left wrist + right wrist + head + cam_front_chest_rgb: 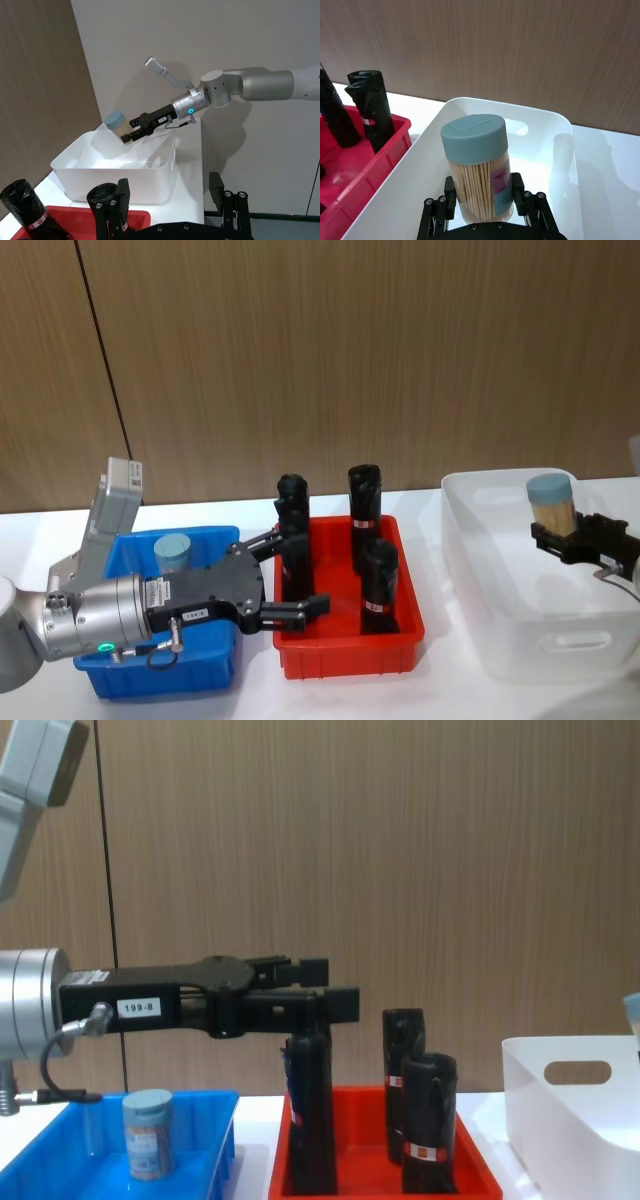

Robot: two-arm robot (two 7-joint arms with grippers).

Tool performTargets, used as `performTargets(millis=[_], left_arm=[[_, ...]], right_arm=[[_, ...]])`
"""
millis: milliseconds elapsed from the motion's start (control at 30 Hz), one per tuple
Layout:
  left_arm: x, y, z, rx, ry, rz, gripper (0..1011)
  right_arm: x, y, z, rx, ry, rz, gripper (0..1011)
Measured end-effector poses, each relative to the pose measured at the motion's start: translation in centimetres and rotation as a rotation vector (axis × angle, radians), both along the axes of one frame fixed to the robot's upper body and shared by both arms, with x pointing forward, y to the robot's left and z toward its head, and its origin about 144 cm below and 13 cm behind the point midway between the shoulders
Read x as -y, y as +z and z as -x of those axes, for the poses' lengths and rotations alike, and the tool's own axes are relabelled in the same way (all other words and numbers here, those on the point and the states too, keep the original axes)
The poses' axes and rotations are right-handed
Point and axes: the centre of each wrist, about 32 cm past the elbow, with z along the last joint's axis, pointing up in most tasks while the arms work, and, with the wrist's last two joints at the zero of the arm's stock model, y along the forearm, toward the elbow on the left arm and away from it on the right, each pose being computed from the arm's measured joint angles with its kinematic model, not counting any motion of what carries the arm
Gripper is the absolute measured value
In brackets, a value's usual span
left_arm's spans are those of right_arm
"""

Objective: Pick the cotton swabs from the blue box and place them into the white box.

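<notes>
The jar clamped in my right gripper, three o'clock: light, stiff, slick, I judge; mid-body hold suits; left gripper gapes open.

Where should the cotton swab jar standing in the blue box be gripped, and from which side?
Grip the jar across its round body just under the lid, coming down from above: it stands upright, and the blue box walls hem its sides. The open left gripper hovers nearby.

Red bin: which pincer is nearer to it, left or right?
Left. The left pincer is open over the left side of the red bin, by a black roll. The right pincer holds a cotton swab jar above the white box.
</notes>
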Motion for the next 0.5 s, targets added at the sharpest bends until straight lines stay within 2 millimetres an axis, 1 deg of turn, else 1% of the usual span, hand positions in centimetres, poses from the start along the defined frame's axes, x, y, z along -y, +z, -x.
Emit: performTargets(millis=[67, 100, 167, 200, 233, 300, 367, 433, 500], left_arm=[[0.0, 0.0, 0.0, 0.0, 0.0, 0.0, 1004], [0.0, 0.0, 0.0, 0.0, 0.0, 0.0, 1004], [0.0, 0.0, 0.0, 0.0, 0.0, 0.0, 1004], [0.0, 0.0, 0.0, 0.0, 0.0, 0.0, 1004], [0.0, 0.0, 0.0, 0.0, 0.0, 0.0, 1004], [0.0, 0.0, 0.0, 0.0, 0.0, 0.0, 1004], [0.0, 0.0, 0.0, 0.0, 0.0, 0.0, 1004], [0.0, 0.0, 0.0, 0.0, 0.0, 0.0, 1004], [0.0, 0.0, 0.0, 0.0, 0.0, 0.0, 1004]], right_arm=[[0.04, -0.13, -0.07, -0.005, 0.002, 0.0, 660], [0.05, -0.17, -0.08, -0.007, 0.003, 0.002, 692], [0.04, -0.3, -0.11, -0.011, 0.009, 0.003, 720], [0.03, -0.32, -0.12, -0.011, 0.009, 0.003, 773], [0.02, -0.34, -0.12, -0.011, 0.011, 0.003, 793], [0.0, -0.42, -0.12, -0.012, 0.016, 0.002, 864], [-0.01, -0.44, -0.12, -0.012, 0.018, 0.002, 896], [-0.03, -0.48, -0.11, -0.011, 0.022, 0.001, 959], [-0.04, -0.52, -0.1, -0.011, 0.025, 0.0, 1000]])
